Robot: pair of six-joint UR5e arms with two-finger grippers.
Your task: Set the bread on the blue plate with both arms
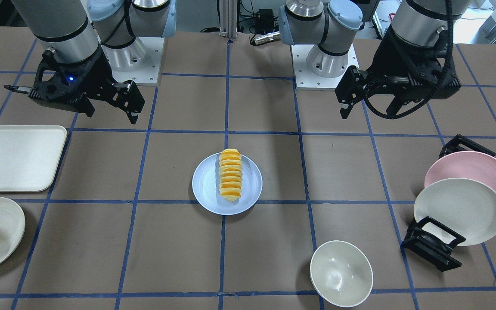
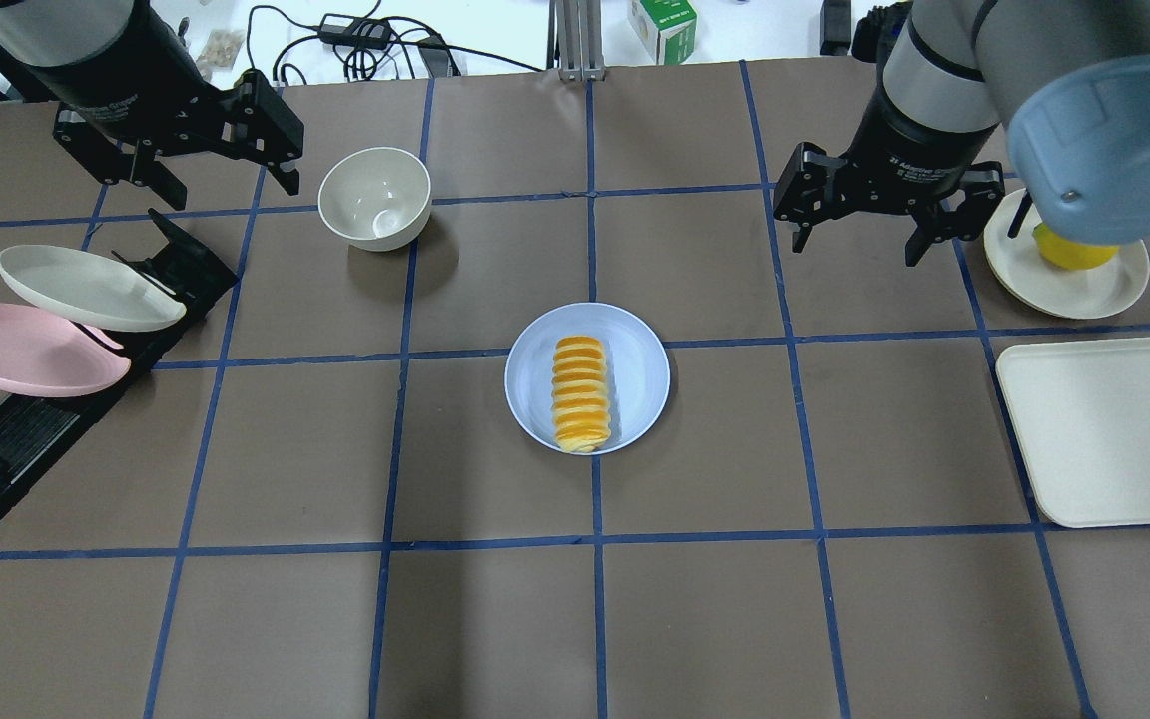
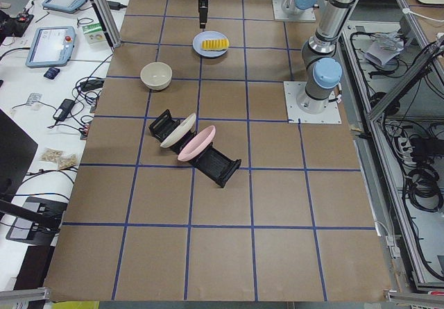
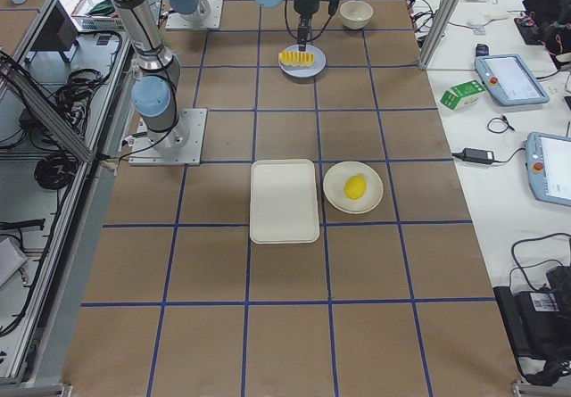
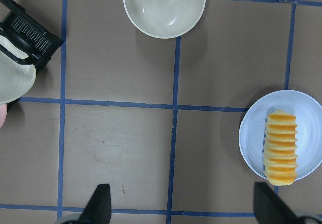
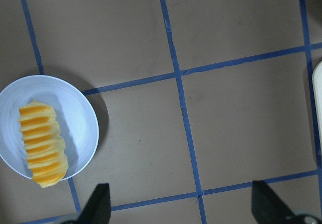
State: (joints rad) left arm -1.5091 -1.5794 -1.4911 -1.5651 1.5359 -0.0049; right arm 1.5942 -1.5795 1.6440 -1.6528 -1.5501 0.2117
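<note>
The bread [image 2: 580,392], a ridged golden-orange and pale yellow loaf, lies lengthwise on the blue plate [image 2: 635,374] at the table's middle. One end juts slightly over the rim. Bread [image 1: 230,174] and plate [image 1: 207,185] also show in the front view. My left gripper [image 2: 226,190] is open and empty, raised over the table's far left, well away from the plate. My right gripper [image 2: 859,248] is open and empty, raised to the plate's far right. The left wrist view shows the bread [image 5: 280,146] at lower right; the right wrist view shows it [image 6: 41,143] at lower left.
A white bowl [image 2: 375,197] stands near my left gripper. A black rack [image 2: 26,429] at the left holds a pink plate [image 2: 21,350] and a cream plate [image 2: 86,288]. At the right lie a cream tray [image 2: 1114,429] and a cream plate [image 2: 1084,285] with a yellow fruit [image 2: 1074,252].
</note>
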